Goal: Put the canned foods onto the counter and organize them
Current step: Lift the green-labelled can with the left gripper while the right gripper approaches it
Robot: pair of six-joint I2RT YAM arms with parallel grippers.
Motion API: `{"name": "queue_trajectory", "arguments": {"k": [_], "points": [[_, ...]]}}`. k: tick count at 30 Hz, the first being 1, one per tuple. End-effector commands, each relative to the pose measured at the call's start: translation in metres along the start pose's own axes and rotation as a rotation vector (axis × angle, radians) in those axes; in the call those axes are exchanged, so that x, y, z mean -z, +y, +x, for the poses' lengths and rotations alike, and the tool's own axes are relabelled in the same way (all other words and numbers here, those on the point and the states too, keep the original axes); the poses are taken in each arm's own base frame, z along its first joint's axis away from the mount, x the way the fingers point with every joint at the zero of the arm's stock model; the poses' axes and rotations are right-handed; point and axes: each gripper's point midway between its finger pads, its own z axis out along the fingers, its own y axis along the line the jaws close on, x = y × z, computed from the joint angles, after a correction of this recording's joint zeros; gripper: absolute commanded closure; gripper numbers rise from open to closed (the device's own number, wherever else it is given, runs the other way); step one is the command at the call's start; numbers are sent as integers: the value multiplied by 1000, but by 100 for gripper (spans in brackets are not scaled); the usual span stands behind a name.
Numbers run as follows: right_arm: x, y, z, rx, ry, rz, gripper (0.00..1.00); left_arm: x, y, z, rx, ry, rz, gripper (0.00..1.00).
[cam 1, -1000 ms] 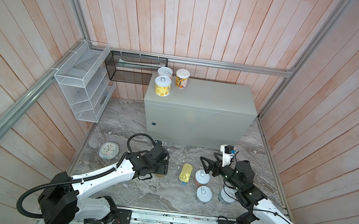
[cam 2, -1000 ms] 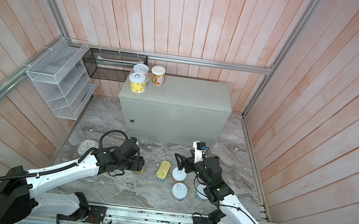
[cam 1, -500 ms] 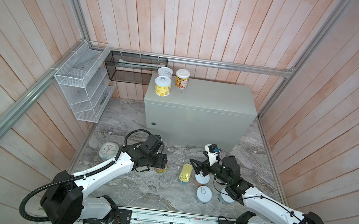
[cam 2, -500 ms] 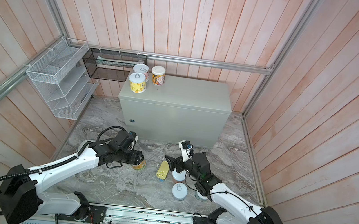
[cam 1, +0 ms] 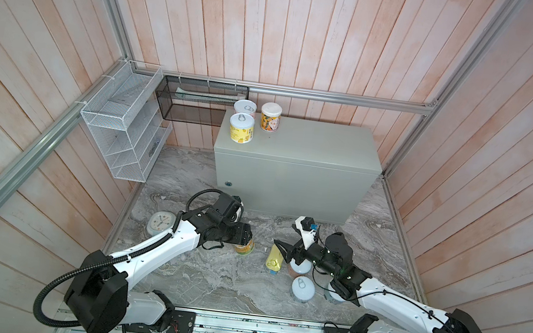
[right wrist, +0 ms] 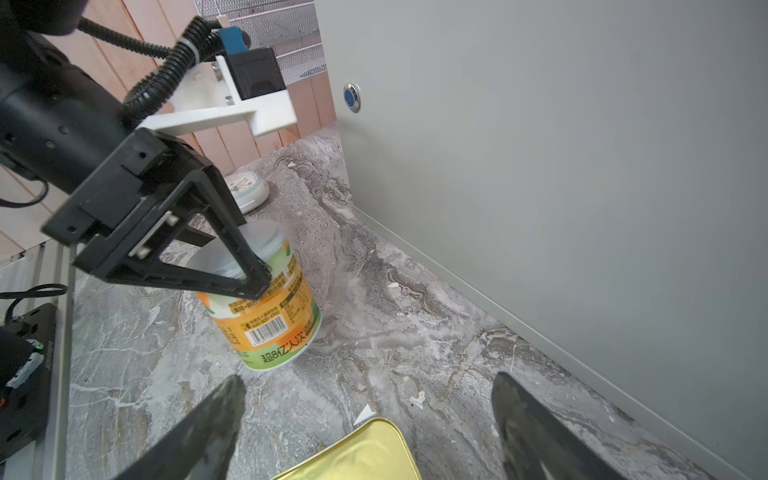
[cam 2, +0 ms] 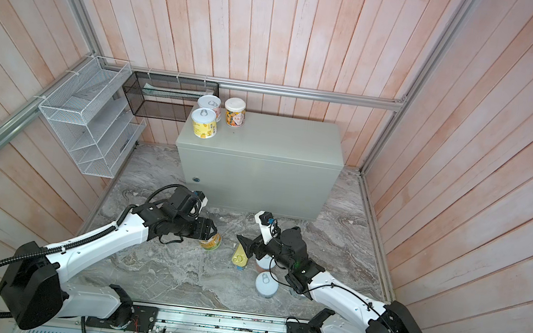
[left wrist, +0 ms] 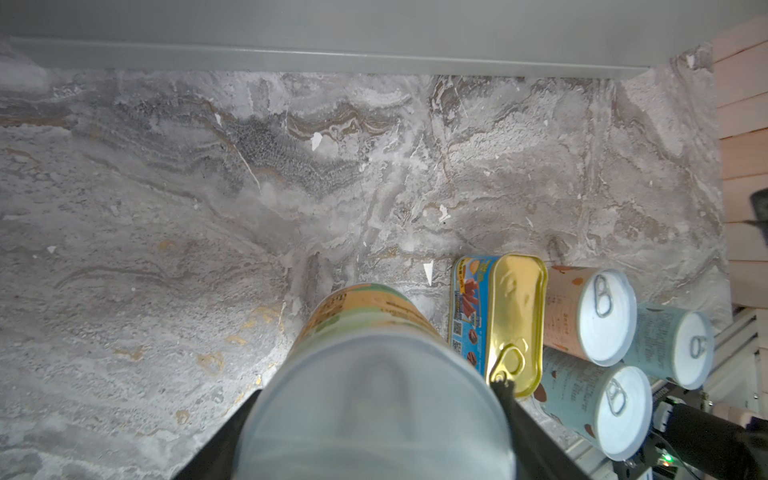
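Observation:
My left gripper (cam 1: 244,238) is shut on the top of an orange-and-green can (cam 1: 244,246) (right wrist: 266,307), which leans just above the marble floor. The same can (left wrist: 374,395) fills the left wrist view between the black fingers. My right gripper (cam 1: 283,250) (right wrist: 370,411) stands open over one end of the gold tin (cam 1: 274,260) (right wrist: 357,453), its fingers either side and apart from it. Beside the tin stand a pink can (left wrist: 598,320) and two pale-blue cans (left wrist: 681,349) (left wrist: 615,403). Three cans (cam 1: 241,128) (cam 1: 244,108) (cam 1: 270,117) stand at the back left of the counter (cam 1: 310,145).
A pale-blue clock (cam 1: 161,223) lies on the floor left of my left arm. A white wire rack (cam 1: 123,127) and a black mesh basket (cam 1: 196,102) hang on the left and back walls. The counter's front face (right wrist: 540,166) rises close behind both grippers.
My right gripper has swung left and down from above the cans to over the gold tin. My left gripper has kept its hold on the orange can and shifted slightly up and toward the counter.

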Motion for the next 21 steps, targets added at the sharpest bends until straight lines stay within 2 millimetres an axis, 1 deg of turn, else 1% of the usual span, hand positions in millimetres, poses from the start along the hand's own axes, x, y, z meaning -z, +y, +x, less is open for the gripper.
{"name": "queue_trajectory", "arguments": {"k": [1, 7, 12, 17, 21], "points": [[-4, 7, -9, 33, -22, -34, 9, 13, -29, -29, -35, -70, 103, 43], [-9, 17, -11, 38, -30, -68, 9, 22, -39, -36, -30, -81, 139, 43], [-16, 24, -3, 49, -5, -76, 9, 26, -49, -40, -13, -91, 181, 43], [-21, 35, -2, 70, 7, -92, 9, 30, -65, -42, -25, -88, 223, 43], [-23, 38, -3, 69, 6, -99, 9, 33, -80, -45, -47, -89, 245, 43]]}}
